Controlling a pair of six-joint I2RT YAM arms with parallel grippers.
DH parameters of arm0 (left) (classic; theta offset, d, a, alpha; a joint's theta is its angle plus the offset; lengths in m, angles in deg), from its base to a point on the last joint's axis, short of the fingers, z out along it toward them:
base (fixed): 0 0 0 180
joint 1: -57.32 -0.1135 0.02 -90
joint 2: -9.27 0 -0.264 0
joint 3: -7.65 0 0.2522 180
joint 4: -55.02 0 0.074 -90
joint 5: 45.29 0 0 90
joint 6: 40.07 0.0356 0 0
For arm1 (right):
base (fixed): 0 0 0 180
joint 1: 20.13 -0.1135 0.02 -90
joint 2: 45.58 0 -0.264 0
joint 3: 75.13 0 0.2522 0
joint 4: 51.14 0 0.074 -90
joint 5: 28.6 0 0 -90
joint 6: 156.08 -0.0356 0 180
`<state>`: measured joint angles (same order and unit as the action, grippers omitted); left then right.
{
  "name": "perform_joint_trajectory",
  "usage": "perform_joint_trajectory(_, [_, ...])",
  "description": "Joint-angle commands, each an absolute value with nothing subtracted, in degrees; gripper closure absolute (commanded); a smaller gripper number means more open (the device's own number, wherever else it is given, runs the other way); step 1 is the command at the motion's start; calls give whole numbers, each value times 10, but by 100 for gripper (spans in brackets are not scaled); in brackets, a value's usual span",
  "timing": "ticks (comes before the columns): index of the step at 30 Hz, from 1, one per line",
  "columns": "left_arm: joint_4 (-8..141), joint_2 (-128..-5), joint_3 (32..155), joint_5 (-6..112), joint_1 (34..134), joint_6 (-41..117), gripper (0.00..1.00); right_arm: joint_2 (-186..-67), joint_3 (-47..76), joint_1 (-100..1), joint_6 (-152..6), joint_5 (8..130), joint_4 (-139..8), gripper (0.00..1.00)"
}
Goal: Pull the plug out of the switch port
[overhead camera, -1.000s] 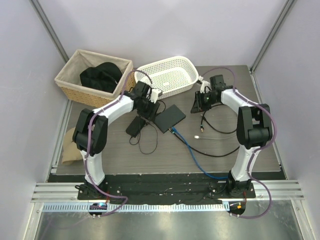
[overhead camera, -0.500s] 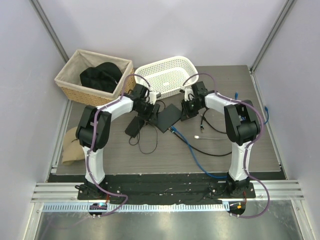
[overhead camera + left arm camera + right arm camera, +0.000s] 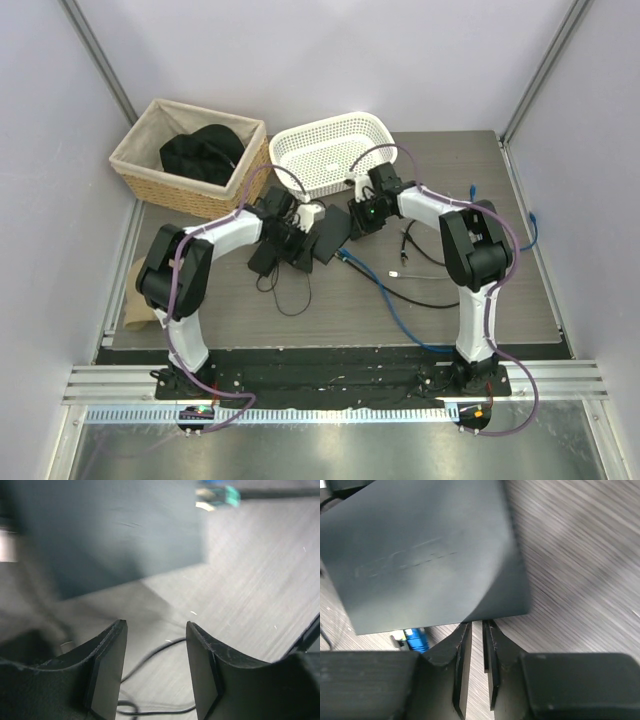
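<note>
The blue plug (image 3: pixel 415 639) is sitting at the 5 o'clock edge of the switch (image 3: pixel 332 242), mid-table. The left gripper (image 3: pixel 155 626) is hovering at the switch's 9 o'clock, fingers spread wide and empty. The right gripper (image 3: pixel 476 626) is hanging at its 3 o'clock, fingers nearly touching, gripping nothing.

switch (image 3: pixel 430 555) matte black | plug (image 3: pixel 416 639) blue | table (image 3: pixel 580 555) grey — streaked grain | basket (image 3: pixel 335 178) white — open lattice | hamper (image 3: pixel 165 188) tan weave

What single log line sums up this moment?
left fingers open by switch | right fingers shut at switch corner | blue plug apparently seated
</note>
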<state>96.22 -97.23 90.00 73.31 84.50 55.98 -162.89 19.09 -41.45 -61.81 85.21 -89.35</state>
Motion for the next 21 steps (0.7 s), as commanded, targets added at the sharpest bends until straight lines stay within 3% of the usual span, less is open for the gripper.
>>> perform_joint_trajectory(1, [917,-926,871,742,886,544,45,-1662,220,-452,-608,843,-863,76])
perform_joint_trajectory(4, [957,-904,879,739,916,560,44,-1663,244,-468,-604,809,-881,74])
perform_joint_trajectory(7, [1000,-866,886,702,913,581,45,-1648,257,-460,-591,756,-912,64])
perform_joint_trajectory(11, [992,-833,893,691,846,579,44,-1614,241,-402,-614,792,-929,29])
perform_joint_trajectory(12, [986,-834,899,684,833,555,44,-1604,229,-393,-632,815,-929,26])
perform_joint_trajectory(16, [963,-862,930,683,790,527,43,-1583,197,-372,-653,1027,-915,20])
perform_joint_trajectory(21, [972,-955,1012,708,789,503,45,-1602,146,-372,-737,1154,-818,20])
